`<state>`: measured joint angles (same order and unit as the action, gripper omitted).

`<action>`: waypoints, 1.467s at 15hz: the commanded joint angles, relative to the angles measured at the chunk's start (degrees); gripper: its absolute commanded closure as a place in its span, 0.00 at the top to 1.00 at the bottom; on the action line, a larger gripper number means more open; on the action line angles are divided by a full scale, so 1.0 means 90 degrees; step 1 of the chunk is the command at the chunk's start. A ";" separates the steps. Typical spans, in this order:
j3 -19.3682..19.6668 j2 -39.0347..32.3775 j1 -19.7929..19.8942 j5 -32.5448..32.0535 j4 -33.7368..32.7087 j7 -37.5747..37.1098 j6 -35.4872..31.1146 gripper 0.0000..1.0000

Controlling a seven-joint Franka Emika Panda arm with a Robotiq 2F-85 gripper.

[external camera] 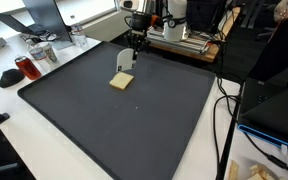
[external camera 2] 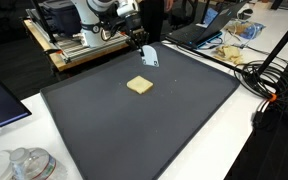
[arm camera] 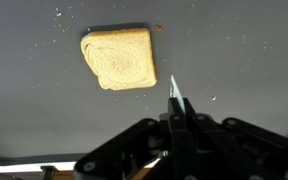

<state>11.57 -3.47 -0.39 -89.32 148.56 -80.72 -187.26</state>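
White flat piece, thin, probably light and stiff, clamped by its side edge in hand; bread slice nearby soft, crumbly.

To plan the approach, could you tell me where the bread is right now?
The bread lies on the mat toward its far edge in both exterior views, just before the white tool in the gripper.
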 commanded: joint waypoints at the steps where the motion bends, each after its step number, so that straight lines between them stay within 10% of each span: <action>1: 0.0389 -0.0345 0.0447 -0.0140 -0.0020 0.0473 -0.1027 0.01; 9: 0.1158 -0.0681 0.0781 -0.2534 -0.0887 -0.1326 -0.2606 0.01; 22: 0.2046 -0.1785 -0.0343 -0.6209 -0.4774 -0.6764 -0.4942 0.01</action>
<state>28.55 -14.63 0.66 -138.26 115.30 -130.50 -226.75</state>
